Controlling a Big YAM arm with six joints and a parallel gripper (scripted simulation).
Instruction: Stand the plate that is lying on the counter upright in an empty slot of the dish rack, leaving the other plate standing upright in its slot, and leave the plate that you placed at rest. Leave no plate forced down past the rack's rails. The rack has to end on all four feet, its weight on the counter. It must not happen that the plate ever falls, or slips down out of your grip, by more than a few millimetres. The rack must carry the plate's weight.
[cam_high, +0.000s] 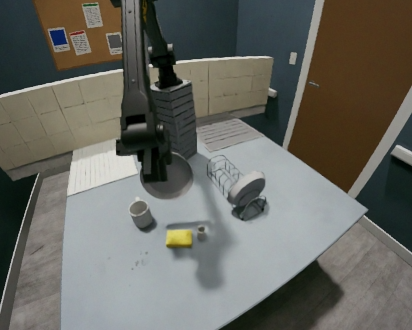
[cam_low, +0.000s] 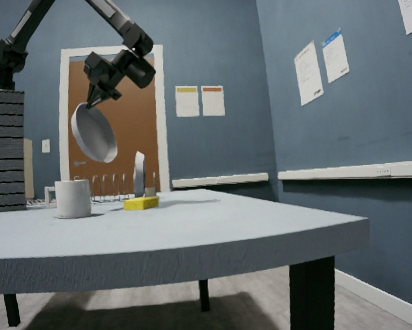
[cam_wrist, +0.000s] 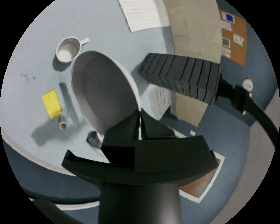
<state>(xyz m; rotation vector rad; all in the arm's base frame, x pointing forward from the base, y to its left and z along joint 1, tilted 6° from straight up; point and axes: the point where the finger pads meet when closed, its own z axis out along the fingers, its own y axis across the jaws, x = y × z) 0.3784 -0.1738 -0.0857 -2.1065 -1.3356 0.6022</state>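
1. I see my gripper (cam_low: 95, 100) high over the counter (cam_low: 210, 225), and its jaws are pinching the rim of the plate (cam_low: 93, 132)
2. The plate hangs in the air under the gripper. It is tilted, and it touches nothing but the fingers
3. From the top, the plate (cam_high: 172, 177) sits half under the arm, over the back part of the counter (cam_high: 280, 235), to the left of the rack (cam_high: 235, 182)
4. In the wrist view, the plate (cam_wrist: 103, 93) runs away from the gripper (cam_wrist: 141, 125), and I look at its grey hollow face
5. The rack is a thin wire one. It stands on the counter, well apart from the held plate
6. The other plate (cam_high: 246, 187) stands up in a slot at the near end of the rack. The slots behind it have nothing in them
7. From the side, that other plate (cam_low: 139, 173) is thin and straight up, and the rack (cam_low: 107, 187) wires show to its left
8. A white mug (cam_high: 140, 212) stands on the counter in front of the held plate
9. A yellow sponge (cam_high: 179, 238) lies to the right of the mug, and a small cup (cam_high: 201, 232) stands just beside the sponge
10. A dark ribbed block (cam_high: 175, 117) stands at the back, behind the arm, with a white mat (cam_high: 100, 167) to its left
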